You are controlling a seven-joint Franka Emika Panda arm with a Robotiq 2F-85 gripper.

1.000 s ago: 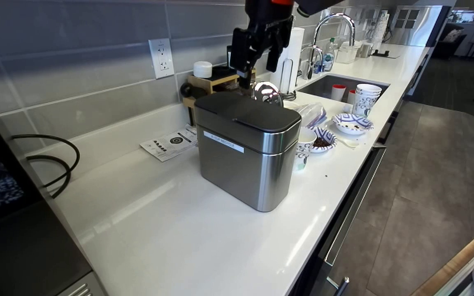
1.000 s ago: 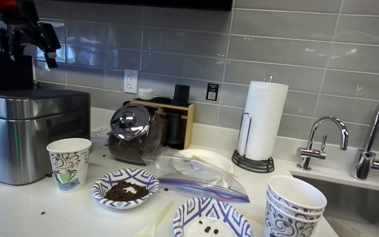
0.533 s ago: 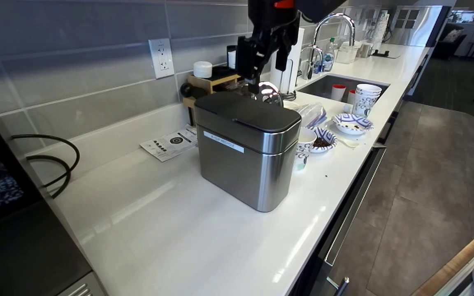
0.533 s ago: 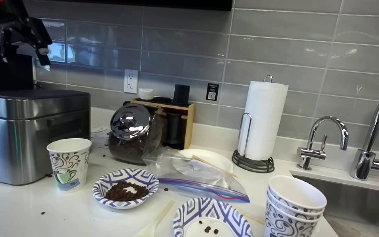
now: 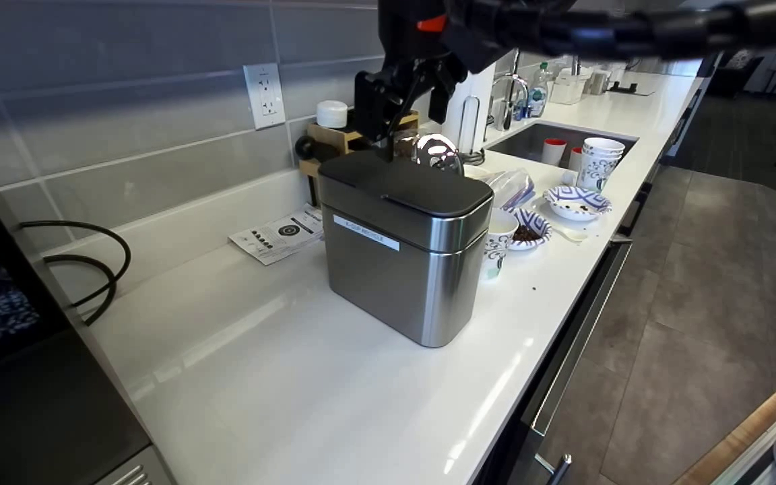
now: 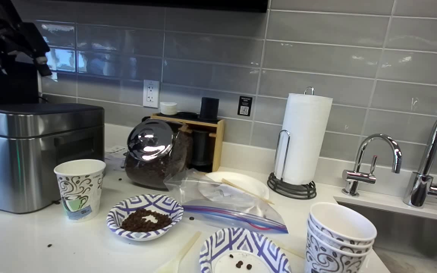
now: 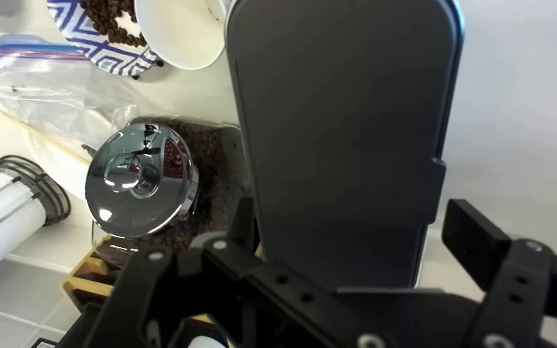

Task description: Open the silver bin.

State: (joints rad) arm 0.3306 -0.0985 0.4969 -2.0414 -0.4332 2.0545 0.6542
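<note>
The gripper (image 7: 356,227) hangs with its jaws spread wide, a broad gap between the two fingertips (image 7: 473,239). Beneath them the silver bin (image 5: 381,279) stands upright on the white countertop (image 5: 260,391), its dark grey lid (image 7: 341,121) lying closed; in an exterior view, open air shows between the fingertips and that lid. In the wrist view the lid spans much of the gap and runs on ahead of the jaws, one fingertip lined up with its edge and the other out past the opposite edge. Next to the first fingertip, beside the bin, sits a glass jar of coffee beans (image 7: 218,159) with a slanted chrome cap (image 7: 128,203), a wooden rack (image 6: 218,146) partly hidden behind it. Ahead of the jaws, close to the bin, a patterned paper cup (image 6: 80,189) stands upright just beside a paper bowl (image 6: 169,204) that holds more coffee beans (image 6: 142,222). Beyond the jar, farther from the jaws, a clear zip-top bag (image 6: 222,201) lies on the countertop, and past it a paper towel roll (image 6: 305,140) stands on a black wire holder (image 6: 294,192). Farther out again are a second paper bowl (image 6: 241,235) with a few coffee beans in it, a stack of paper cups (image 6: 336,242) and, well apart from the jaws, a sink (image 6: 412,235) with two chrome faucets (image 6: 418,189). Toward the tiled wall (image 5: 145,108) from the jaws, a printed sheet (image 5: 280,232) lies flat near the bin, below a white power outlet (image 5: 265,95).
</note>
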